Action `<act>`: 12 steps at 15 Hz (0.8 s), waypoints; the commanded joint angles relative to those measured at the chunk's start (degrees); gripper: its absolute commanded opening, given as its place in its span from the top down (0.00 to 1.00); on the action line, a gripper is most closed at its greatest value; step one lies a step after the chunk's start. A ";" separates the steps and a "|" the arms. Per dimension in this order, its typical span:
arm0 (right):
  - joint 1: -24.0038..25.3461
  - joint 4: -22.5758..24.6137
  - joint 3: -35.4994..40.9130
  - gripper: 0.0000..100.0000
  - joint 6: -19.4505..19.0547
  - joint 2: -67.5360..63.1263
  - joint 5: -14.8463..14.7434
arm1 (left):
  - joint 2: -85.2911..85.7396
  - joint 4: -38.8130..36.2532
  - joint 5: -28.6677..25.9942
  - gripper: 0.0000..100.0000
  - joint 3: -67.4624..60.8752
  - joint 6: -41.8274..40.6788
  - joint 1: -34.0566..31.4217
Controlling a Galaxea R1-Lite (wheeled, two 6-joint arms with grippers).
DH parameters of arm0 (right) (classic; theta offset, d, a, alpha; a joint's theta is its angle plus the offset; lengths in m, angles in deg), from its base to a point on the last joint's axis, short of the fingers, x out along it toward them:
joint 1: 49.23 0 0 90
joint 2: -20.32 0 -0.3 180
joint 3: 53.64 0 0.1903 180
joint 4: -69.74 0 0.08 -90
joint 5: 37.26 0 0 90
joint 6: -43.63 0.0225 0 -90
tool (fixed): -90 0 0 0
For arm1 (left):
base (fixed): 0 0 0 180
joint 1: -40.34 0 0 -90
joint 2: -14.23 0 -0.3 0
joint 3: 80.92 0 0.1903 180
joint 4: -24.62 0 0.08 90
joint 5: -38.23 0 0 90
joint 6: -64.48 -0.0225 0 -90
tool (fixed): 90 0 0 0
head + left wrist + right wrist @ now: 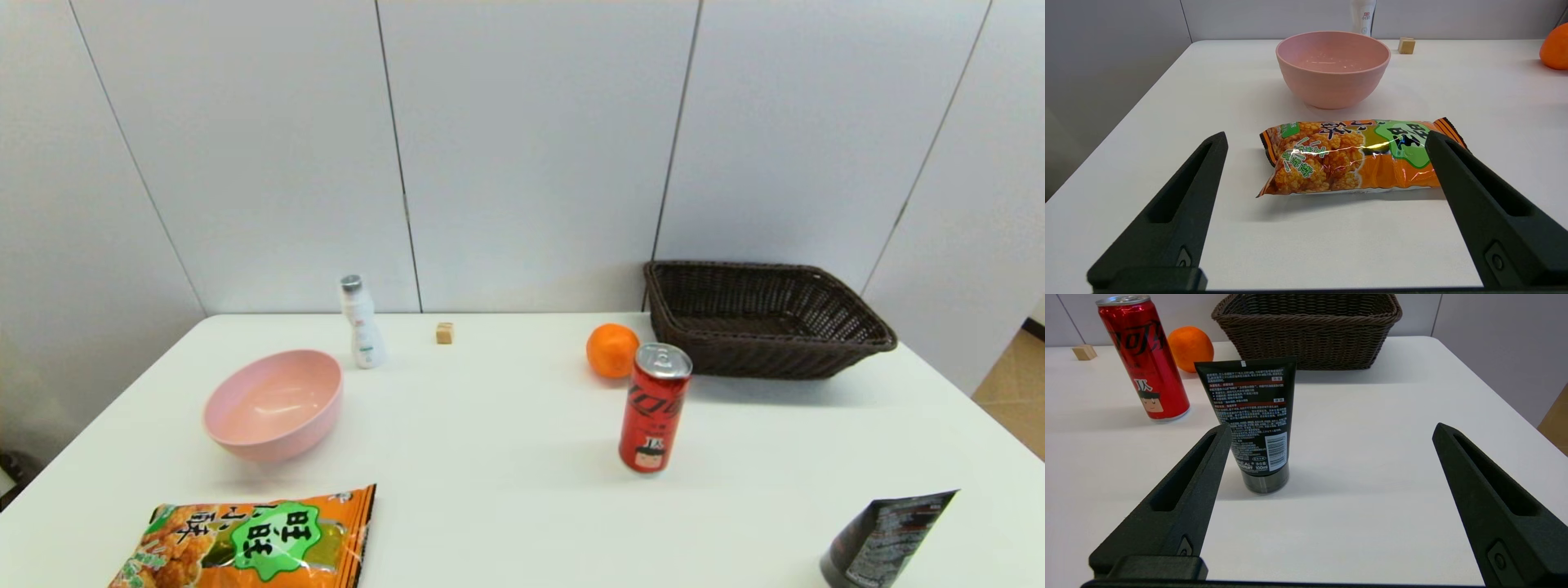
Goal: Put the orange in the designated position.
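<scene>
The orange (611, 350) sits on the white table (506, 490) toward the far side, just beside the dark wicker basket (763, 320), which lies at its 3 o'clock. The red soda can (654, 407) stands upright near it, at roughly its 5 o'clock, with a sliver of table between them (nothing grips the fruit). Off at the orange's 9 o'clock are a small tan cube (444, 332) and a white bottle (360, 322); the pink bowl (274, 403) rests nearer, around 8 o'clock.

Neither arm reaches into the head view. The left gripper (1325, 141) hangs low at the near edge, its fingers spread wide, facing the orange-and-green snack bag (1355, 157). The right gripper (1331, 430) also stands wide apart and empty, with an upright black tube (1253, 422) close to one finger (1180, 498).
</scene>
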 commanded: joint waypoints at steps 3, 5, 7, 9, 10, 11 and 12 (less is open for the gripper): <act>0.00 0.00 -0.01 0.00 0.02 -0.07 -0.01 | -0.07 -0.01 -0.03 0.00 0.00 0.00 -0.02; 0.00 0.09 -0.01 0.00 0.02 -0.07 -0.01 | -0.07 -0.01 -0.03 0.00 0.00 0.00 -0.02; 0.00 0.00 -0.01 0.00 0.02 -0.07 -0.01 | -0.07 -0.01 -0.03 0.00 0.00 0.00 -0.02; 0.00 0.00 0.07 0.00 0.02 -0.07 -0.01 | -0.07 -0.01 -0.03 0.00 0.00 0.00 -0.02; 0.00 0.00 -0.01 0.00 0.02 -0.07 -0.01 | -0.07 -0.01 -0.03 0.00 0.00 0.00 -0.02; 0.00 0.09 -0.01 0.00 0.02 -0.07 -0.01 | -0.07 -0.01 -0.03 0.00 0.00 0.00 -0.02; 0.00 0.09 0.07 0.00 0.02 -0.07 -0.01 | -0.07 -0.01 -0.03 0.00 0.00 0.00 -0.02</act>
